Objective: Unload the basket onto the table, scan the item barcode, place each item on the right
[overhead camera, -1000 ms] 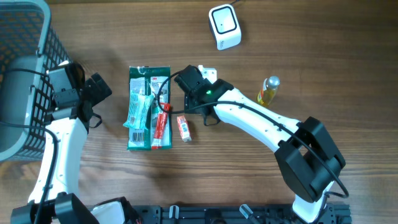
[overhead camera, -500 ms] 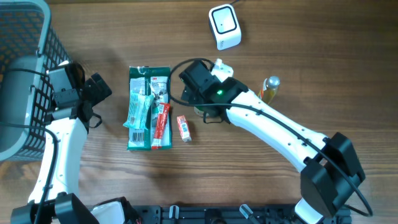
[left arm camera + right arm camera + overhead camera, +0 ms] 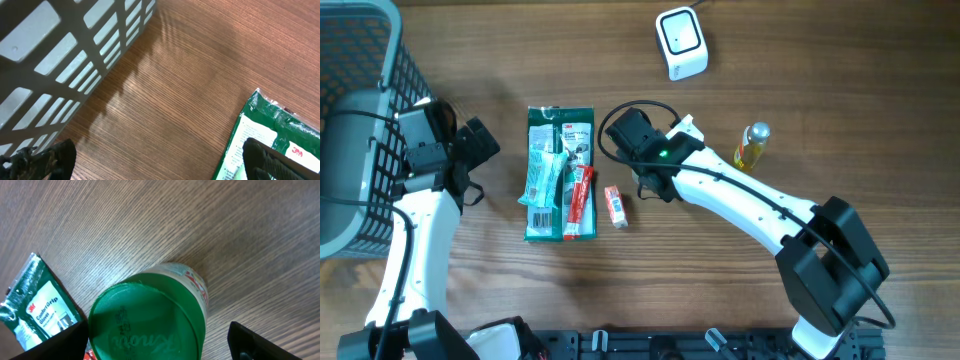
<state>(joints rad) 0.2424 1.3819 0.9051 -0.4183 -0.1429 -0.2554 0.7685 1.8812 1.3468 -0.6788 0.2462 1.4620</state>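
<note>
Now resettling over the green-lidded jar (image 3: 150, 320) with right fingers (image 3: 60, 342) wide and empty, still lining up a grab, keeping left fingers (image 3: 45, 160) wide.

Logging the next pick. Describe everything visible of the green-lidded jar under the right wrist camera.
Seen from above, the jar has a round green plastic-looking lid with raised lettering and a sliver of pale label with red print. It stands upright on the wooden table, near the green glove packet. The open right pincer straddles it: a gap shows on one side, contact on the other is unclear.
</note>
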